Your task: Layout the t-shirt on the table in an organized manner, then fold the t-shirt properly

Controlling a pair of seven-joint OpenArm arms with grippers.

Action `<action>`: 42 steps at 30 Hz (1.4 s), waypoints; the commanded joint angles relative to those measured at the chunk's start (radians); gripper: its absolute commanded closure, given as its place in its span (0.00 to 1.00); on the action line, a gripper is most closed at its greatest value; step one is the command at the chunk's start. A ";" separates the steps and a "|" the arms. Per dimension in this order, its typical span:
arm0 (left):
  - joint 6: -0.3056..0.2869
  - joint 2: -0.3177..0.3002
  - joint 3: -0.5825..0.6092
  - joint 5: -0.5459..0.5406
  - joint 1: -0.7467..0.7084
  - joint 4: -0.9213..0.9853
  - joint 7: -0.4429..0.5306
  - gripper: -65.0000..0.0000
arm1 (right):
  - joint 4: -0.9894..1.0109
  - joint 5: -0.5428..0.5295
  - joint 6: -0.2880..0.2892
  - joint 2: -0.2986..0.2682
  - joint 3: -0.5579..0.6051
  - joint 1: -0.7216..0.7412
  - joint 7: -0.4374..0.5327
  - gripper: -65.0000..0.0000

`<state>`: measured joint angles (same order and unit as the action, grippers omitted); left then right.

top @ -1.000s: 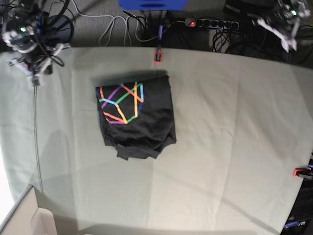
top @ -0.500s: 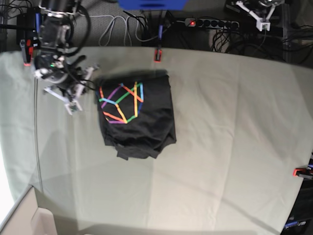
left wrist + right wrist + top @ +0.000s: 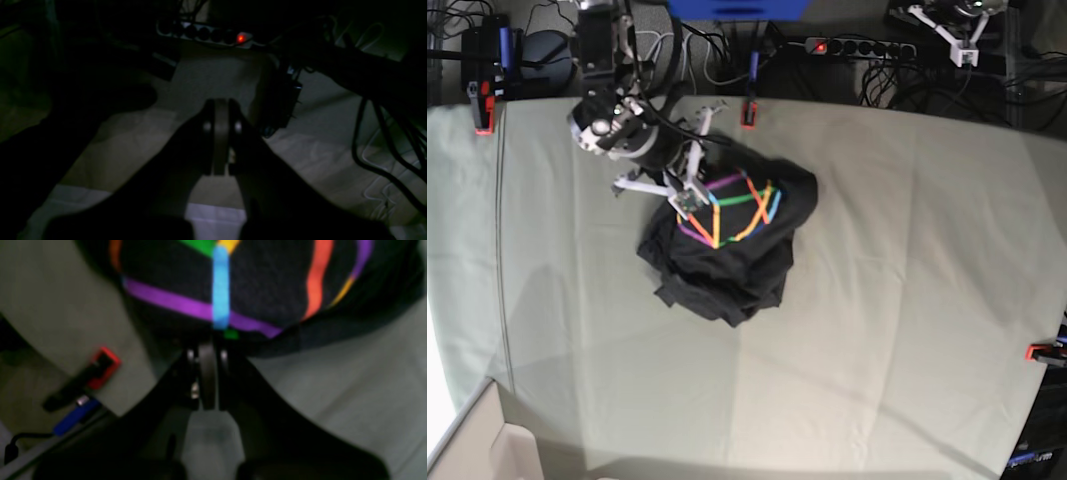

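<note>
A wide bench (image 3: 907, 300) draped in pale grey-green cloth fills the room's middle, red clamps (image 3: 750, 112) pinning the cover at its far edge and right side, a power strip (image 3: 859, 47) glowing red on the floor beyond. Most of the cloth lies bare.

The shirt (image 3: 727, 240), charcoal black with a rainbow line print facing up, sits left of centre toward the far edge as a bunched, uneven heap: its far-left part is drawn up and skewed, its near hem rumpled into loose flaps. Neither sleeves nor a collar can be picked out. By the look of it, the laying-out stage has barely begun; the shirt is neither spread flat nor squared to the bench, and every fold remains to be made.

The right gripper (image 3: 685, 198) is down at the shirt's far-left edge beside the print. Its wrist view shows the jaws pressed together right against the dark fabric under a purple stripe (image 3: 186, 305); whether cloth is actually pinched between them is too blurred to tell, though the lifted fabric suggests it may be.

The left gripper (image 3: 220, 110) hangs well apart, off the far-right corner above the cables (image 3: 383, 140), jaws closed on nothing, taking no part yet. Spreading the shirt will likely need both.
</note>
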<state>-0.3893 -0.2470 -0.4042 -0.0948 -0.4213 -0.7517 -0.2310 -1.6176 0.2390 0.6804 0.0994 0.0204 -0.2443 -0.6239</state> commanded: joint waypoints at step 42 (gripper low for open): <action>0.026 0.073 0.367 -0.003 0.352 0.616 0.350 1.00 | 0.600 -0.014 0.018 0.018 -0.534 -0.295 0.536 1.00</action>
<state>-0.3660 -0.1635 -0.0376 -0.0978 -0.0689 -0.1345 0.1101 -1.0027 0.2291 0.6792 0.1135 -0.5148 -0.5365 -0.0891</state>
